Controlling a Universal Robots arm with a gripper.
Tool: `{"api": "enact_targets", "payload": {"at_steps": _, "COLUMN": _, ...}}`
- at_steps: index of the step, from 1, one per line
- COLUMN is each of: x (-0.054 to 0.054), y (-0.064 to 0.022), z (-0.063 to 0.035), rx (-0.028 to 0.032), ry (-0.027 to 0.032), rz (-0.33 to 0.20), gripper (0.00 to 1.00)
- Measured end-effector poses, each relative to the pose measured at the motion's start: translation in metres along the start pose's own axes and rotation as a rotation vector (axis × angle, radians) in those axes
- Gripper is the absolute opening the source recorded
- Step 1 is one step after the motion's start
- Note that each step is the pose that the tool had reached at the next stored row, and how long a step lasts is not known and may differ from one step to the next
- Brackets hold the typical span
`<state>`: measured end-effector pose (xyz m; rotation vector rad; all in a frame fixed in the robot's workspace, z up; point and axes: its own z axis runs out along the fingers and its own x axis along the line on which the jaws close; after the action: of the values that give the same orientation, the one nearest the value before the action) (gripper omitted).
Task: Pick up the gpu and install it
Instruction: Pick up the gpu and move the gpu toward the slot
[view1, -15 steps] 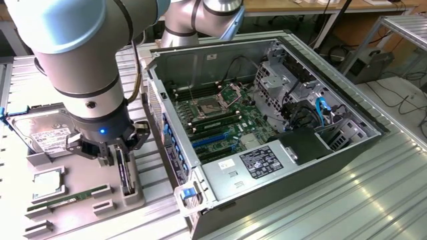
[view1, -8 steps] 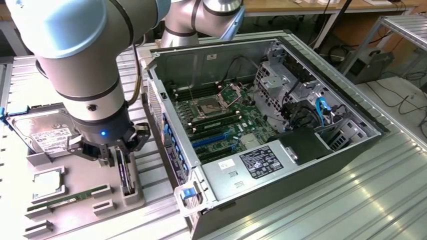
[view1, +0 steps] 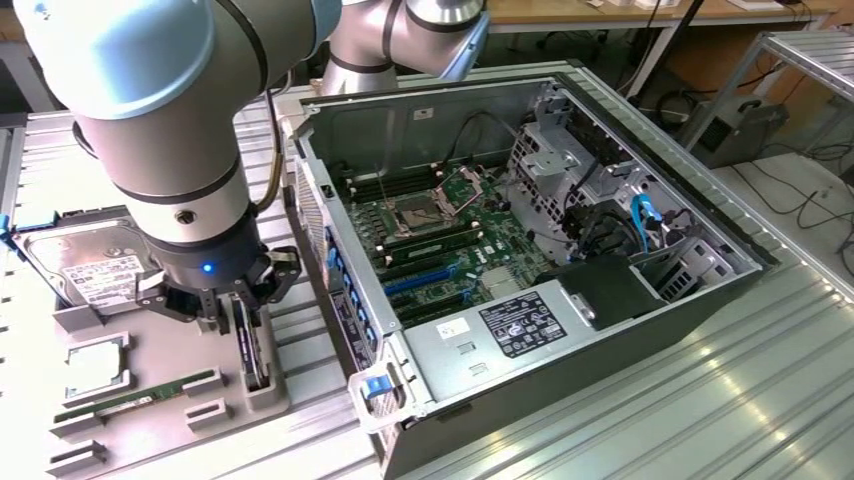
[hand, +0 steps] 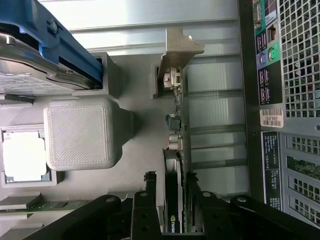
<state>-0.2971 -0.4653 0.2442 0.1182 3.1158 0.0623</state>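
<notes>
Fig. 1: I see the gripper (view1: 246, 322), fingers (hand: 151, 200) open on either side of the upright gpu (hand: 177, 125), over the grey tray (hand: 140, 160). Ribbed metal table (view1: 747, 400); wooden workbench (view1: 587, 14) behind.

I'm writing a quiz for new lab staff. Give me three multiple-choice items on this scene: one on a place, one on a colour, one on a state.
1. Where is the dark flat gpu card with a silver metal bracket?
A) in a person's hand
B) standing on edge in the grey plastic holder tray
C) in a cardboard box

2. What colour are the long expansion slots on the green motherboard?
A) red
B) yellow
C) blue

3. How is the black metal computer case?
A) side open, inside exposed
B) closed with a panel
C) wrapped in foil

Answers: B, the card stands in the tray beside the case, right under the gripper. C, the slots are bright blue. A, the motherboard is in plain sight.
</notes>
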Motion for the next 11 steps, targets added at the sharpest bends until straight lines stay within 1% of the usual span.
{"api": "enact_targets", "payload": {"at_steps": 2, "x": 0.0000, "y": 0.0000, "z": 0.0001, "rx": 0.0000, "ry": 0.0000, "rz": 0.000, "gripper": 0.35}}
{"api": "enact_targets", "payload": {"at_steps": 3, "x": 0.0000, "y": 0.0000, "z": 0.0001, "rx": 0.0000, "ry": 0.0000, "rz": 0.000, "gripper": 0.27}}
{"api": "enact_targets", "payload": {"at_steps": 7, "x": 0.0000, "y": 0.0000, "z": 0.0000, "rx": 0.0002, "ry": 0.0003, "rz": 0.000, "gripper": 0.26}}
{"api": "enact_targets", "payload": {"at_steps": 11, "x": 0.0000, "y": 0.0000, "z": 0.0001, "rx": 0.0000, "ry": 0.0027, "rz": -0.015, "gripper": 0.26}}
